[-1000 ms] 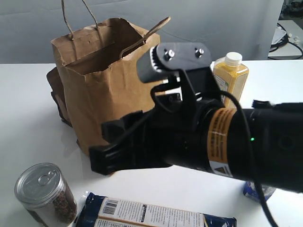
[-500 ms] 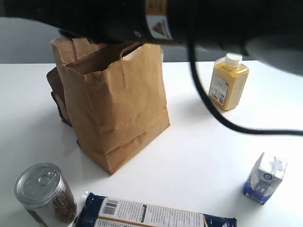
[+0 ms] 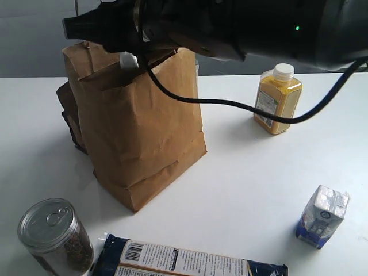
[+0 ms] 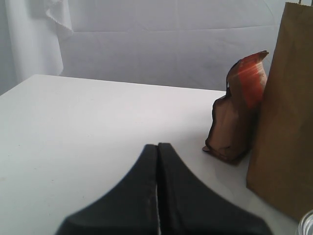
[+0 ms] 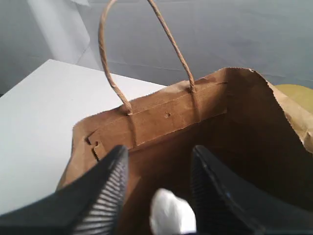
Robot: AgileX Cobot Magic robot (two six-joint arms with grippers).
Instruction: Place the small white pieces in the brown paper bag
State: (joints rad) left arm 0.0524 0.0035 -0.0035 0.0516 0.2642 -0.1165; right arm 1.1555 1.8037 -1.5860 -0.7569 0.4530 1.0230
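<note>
1. Right gripper: poised over the open mouth of the brown paper bag, with its arm reaching in from the right across the top of the scene. Jaws apart, the gap wider than the load.
2. Small white piece: sits in that gap, above the dark inside of the bag. It is not pinched from both sides. Cannot tell whether it touches the one finger it lies next to. In the exterior view it shows as a white lump level with the bag's top edge.
3. Bag: upright on the white table, left of centre, creased, mouth open. A twisted cord handle stands up from its far wall.
4. Left gripper: well above bare table to the left of the bag, jaws pressed together, nothing between them.
5. Dark brown pouch: upright against the bag's far-left side.
6. Yellow bottle with white cap: far, right of the bag, well apart from it.
7. White-and-blue small carton: near right.
8. Clear can with metal lid: near left. Just beside it, a blue flat packet lies along the near edge.
</note>
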